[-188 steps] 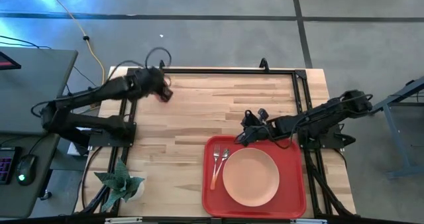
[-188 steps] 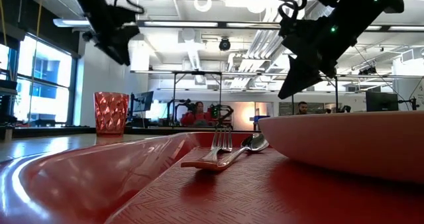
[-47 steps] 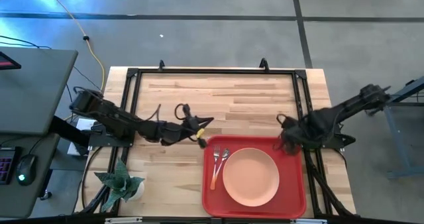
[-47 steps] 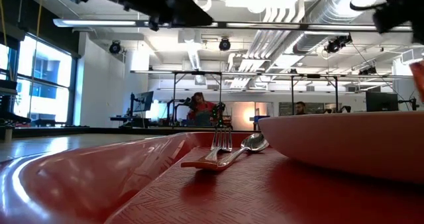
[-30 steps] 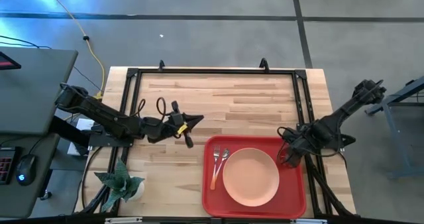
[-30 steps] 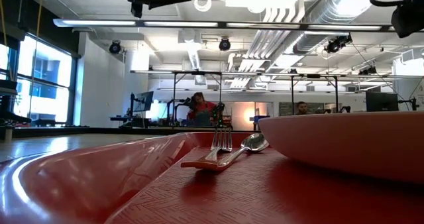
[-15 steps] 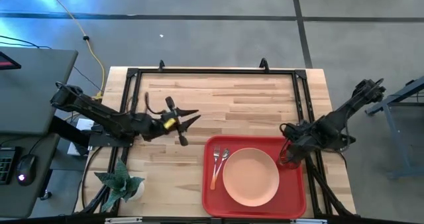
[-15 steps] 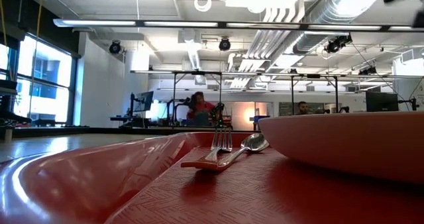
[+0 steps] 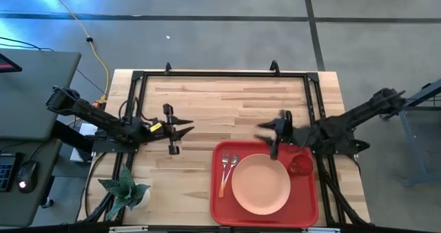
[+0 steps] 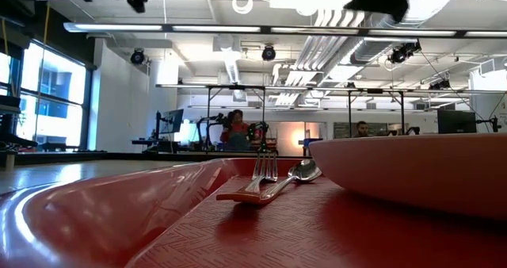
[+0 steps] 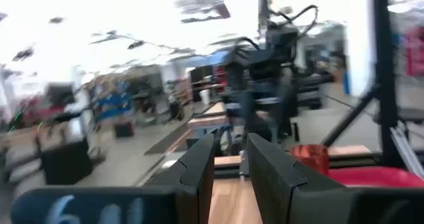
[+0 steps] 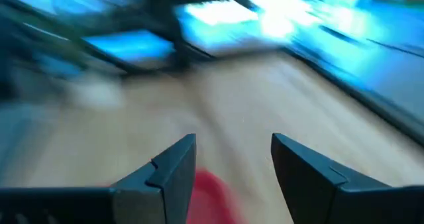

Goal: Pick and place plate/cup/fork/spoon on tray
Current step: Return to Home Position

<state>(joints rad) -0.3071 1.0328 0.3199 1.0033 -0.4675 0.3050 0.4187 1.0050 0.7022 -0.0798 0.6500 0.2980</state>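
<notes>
The red tray (image 9: 306, 209) lies at the table's near right. On it rest the pink plate (image 9: 260, 183), the fork (image 9: 224, 169) and spoon (image 9: 233, 165) side by side to the plate's left, and the orange-red cup (image 9: 299, 167), upright near the far right corner. My right gripper (image 9: 265, 133) hovers open over the tray's far edge, left of the cup, holding nothing. My left gripper (image 9: 187, 130) hovers open and empty over bare wood left of the tray. The low view shows fork (image 10: 262, 173), spoon (image 10: 301, 171) and plate (image 10: 420, 169).
A black frame (image 9: 220, 74) runs round the tabletop's far and side edges. A small potted plant (image 9: 124, 189) stands at the near left corner. Bare wood (image 9: 227, 102) lies between the arms and the far edge.
My right gripper has left the cup standing on the tray and gone toward the table's left, along the tray's far edge. My left gripper has drawn back toward the table's left edge. Plate, fork and spoon have stayed put.
</notes>
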